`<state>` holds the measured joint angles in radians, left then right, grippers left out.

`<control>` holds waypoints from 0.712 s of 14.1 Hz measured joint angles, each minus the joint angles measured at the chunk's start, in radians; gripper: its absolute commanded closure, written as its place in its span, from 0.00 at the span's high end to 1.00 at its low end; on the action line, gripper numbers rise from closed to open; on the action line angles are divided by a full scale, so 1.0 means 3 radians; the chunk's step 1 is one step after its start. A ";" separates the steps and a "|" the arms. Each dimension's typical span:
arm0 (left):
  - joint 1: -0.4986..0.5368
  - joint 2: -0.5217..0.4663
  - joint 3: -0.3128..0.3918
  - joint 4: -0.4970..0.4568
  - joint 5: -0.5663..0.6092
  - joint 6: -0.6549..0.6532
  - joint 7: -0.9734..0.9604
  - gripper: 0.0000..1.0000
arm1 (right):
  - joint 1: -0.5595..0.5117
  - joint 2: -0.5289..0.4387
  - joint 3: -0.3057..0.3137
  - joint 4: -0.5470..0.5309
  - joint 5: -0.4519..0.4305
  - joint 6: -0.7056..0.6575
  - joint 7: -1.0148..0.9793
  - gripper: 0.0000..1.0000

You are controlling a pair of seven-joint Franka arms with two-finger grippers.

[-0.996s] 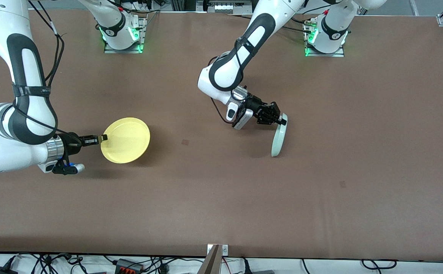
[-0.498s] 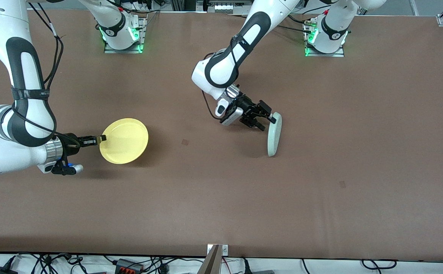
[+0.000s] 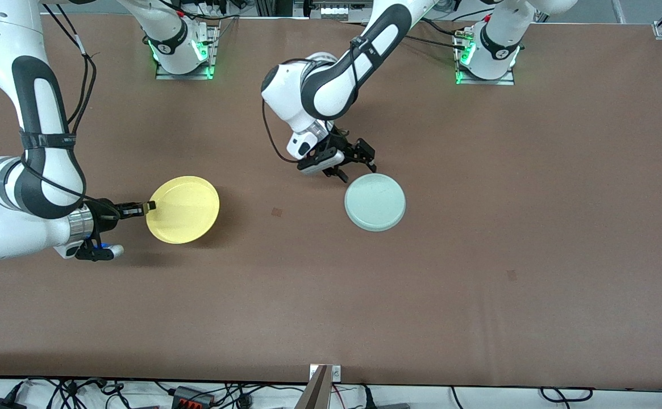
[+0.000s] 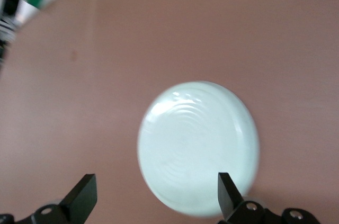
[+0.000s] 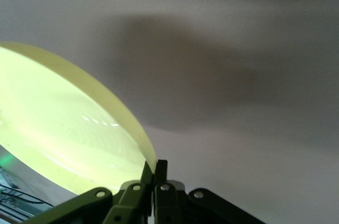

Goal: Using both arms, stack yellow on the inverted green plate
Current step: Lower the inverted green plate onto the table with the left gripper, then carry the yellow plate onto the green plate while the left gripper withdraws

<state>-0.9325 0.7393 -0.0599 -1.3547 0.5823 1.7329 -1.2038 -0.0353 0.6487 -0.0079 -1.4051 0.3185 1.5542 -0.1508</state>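
Green plate [image 3: 375, 201] lies flat on the brown surface [image 3: 478, 284], bottom side up, near the middle and somewhat toward the left arm's end; its ringed underside faces up in the left wrist view [image 4: 198, 147]. Nothing touches it.

Left hand [image 3: 356, 162] hangs well above the surface beside the green plate's rim, on the side toward the edge where the robot bases stand. Its fingers [image 4: 82, 197] are spread wide and empty, with the plate showing between them in the left wrist view. The left arm reaches in from its base toward the centre of the surface.

Yellow plate [image 3: 183, 209] is held up off the surface toward the right arm's end, roughly level, hollow side up, with a shadow on the surface beneath it. It stands well apart from the green plate.

Right hand [image 3: 148, 207] is closed on the yellow plate's rim at the side toward the right arm's end; the right wrist view shows the fingers [image 5: 156, 173] pinched together on the rim of the plate [image 5: 63, 128]
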 measured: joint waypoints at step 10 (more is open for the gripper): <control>0.1199 -0.0726 -0.0100 -0.0102 -0.0642 0.0047 0.1496 1.00 | 0.0631 0.0021 0.0054 0.0001 0.0368 0.0040 0.0619 0.00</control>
<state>-0.5727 0.5214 -0.0900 -1.3853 0.3897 1.7471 -0.7551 0.1540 0.6550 0.0084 -1.4046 0.4290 1.5661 0.0349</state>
